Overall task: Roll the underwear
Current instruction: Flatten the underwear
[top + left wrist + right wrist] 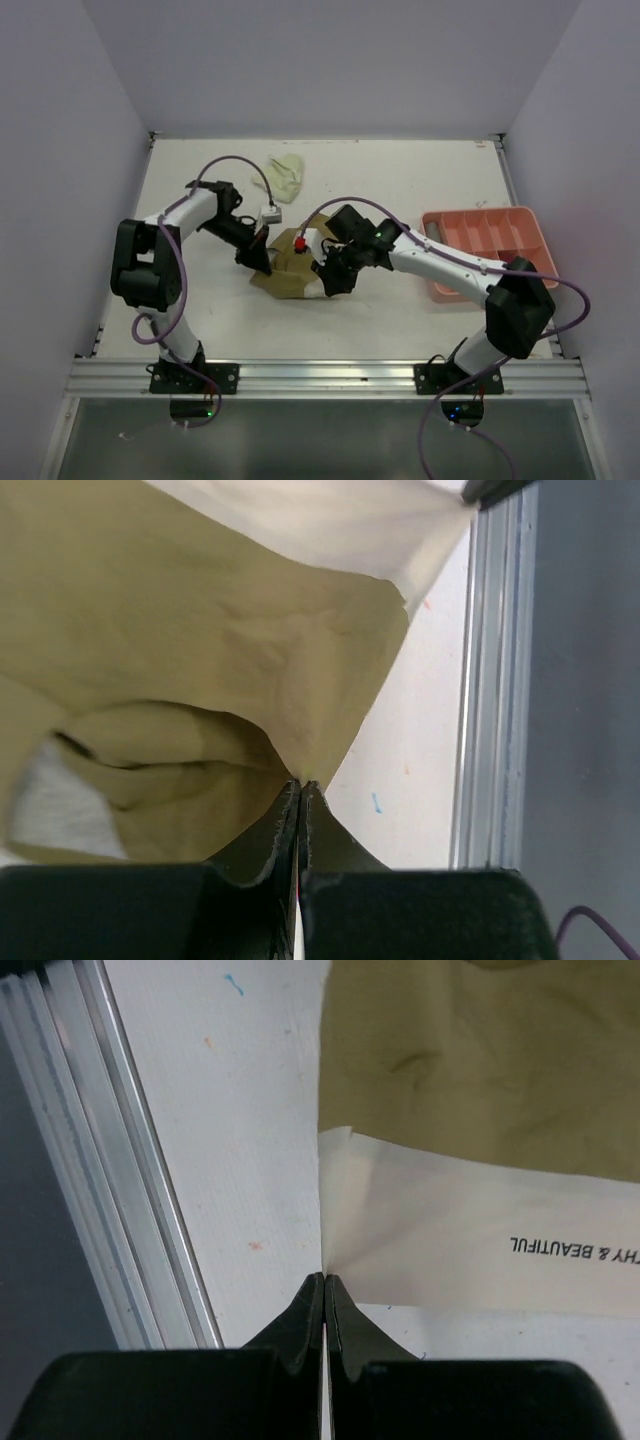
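The left end effector (pixel 300 792) and right end effector (pixel 324 1282) are pinching the olive-tan underwear (pixel 288 281) bunched up between them.

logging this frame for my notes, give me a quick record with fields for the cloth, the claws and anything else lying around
garment in work: olive-tan underwear, centre
band: cream waistband, printed
left claw: shut, pinching an olive fold
right claw: shut, pinching the waistband corner
roll: a grey one, in the tray
other garment: pale yellow-green underwear, far side, untouched
tray: salmon-pink, on the right
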Tool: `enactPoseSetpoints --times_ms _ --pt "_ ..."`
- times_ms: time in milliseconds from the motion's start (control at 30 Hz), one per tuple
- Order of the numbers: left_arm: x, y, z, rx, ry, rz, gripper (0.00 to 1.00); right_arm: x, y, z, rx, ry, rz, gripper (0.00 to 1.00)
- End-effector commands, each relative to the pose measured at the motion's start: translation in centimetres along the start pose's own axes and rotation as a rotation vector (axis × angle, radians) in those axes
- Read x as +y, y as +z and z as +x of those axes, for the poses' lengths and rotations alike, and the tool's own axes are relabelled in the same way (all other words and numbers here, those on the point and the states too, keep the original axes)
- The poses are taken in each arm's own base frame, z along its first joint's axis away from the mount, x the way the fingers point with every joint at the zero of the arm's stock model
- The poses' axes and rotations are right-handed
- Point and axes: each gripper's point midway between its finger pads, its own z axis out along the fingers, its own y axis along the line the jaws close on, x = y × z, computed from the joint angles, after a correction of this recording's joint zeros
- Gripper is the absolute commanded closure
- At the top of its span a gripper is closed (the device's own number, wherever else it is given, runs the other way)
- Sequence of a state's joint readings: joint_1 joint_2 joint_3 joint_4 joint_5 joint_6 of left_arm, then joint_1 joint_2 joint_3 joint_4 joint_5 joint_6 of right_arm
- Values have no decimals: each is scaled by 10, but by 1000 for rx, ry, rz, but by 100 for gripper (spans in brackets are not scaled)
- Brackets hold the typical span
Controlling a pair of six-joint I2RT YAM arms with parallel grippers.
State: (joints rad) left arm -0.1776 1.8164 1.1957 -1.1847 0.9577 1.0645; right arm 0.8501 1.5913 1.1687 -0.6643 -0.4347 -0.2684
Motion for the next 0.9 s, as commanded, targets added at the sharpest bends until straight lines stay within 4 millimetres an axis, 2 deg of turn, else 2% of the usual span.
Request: enactPoseSetpoints --times_ms 0,33,67,100,167,233,267,333,367,433,467,500,567,600,633,700,733,767,833,867 --pt "-10 -36 -58 -147 133 -39 100 -6 -41 -34 -100 -101 95 100" --pt "-11 -40 -66 -156 144 -41 100 -9 -50 -37 -106 -127 114 100" --pt "-12 -51 -86 -184 189 -54 100 -12 -61 -50 -133 -141 133 100" --pt "-10 -55 -93 -195 186 -60 100 -15 -67 -51 -130 -144 142 100" --pt "-13 -71 -119 -247 225 -85 100 -29 -88 -67 -172 -172 206 100" --pt "-15 -84 -132 -274 248 -112 100 -39 -105 -76 -196 -206 249 100" --pt "-18 -94 -143 -289 272 -134 100 -48 -125 -87 -237 -209 297 100" --pt "-23 -105 -156 -307 309 -161 100 -57 -152 -104 -293 -224 345 100" --pt "-28 -111 -163 -321 325 -171 100 -68 -166 -107 -314 -214 383 100" --pt "-25 -126 -177 -366 357 -226 100 -80 -190 -119 -348 -236 449 100" --pt "-30 -136 -184 -400 312 -258 100 -90 -198 -120 -353 -229 478 100" --pt "-19 -149 -203 -440 399 -333 100 -101 -201 -123 -354 -226 507 100" --pt "-12 -159 -213 -484 358 -414 100 -123 -219 -131 -390 -205 565 100" --pt "-2 -171 -231 -524 429 -471 100 -134 -218 -136 -405 -199 564 100" --pt "0 -177 -241 -546 442 -492 100 -142 -229 -145 -434 -199 585 100" --pt "19 -184 -257 -581 420 -498 100 -159 -241 -152 -463 -195 618 100" --pt "17 -196 -276 -609 435 -505 100 -171 -245 -159 -470 -203 635 100" --pt "39 -193 -278 -611 397 -495 100 -176 -248 -163 -480 -209 645 100" --pt "43 -208 -304 -664 439 -508 100 -193 -259 -177 -515 -210 664 100" --pt "56 -212 -314 -685 473 -520 100 -201 -259 -181 -521 -210 667 100"
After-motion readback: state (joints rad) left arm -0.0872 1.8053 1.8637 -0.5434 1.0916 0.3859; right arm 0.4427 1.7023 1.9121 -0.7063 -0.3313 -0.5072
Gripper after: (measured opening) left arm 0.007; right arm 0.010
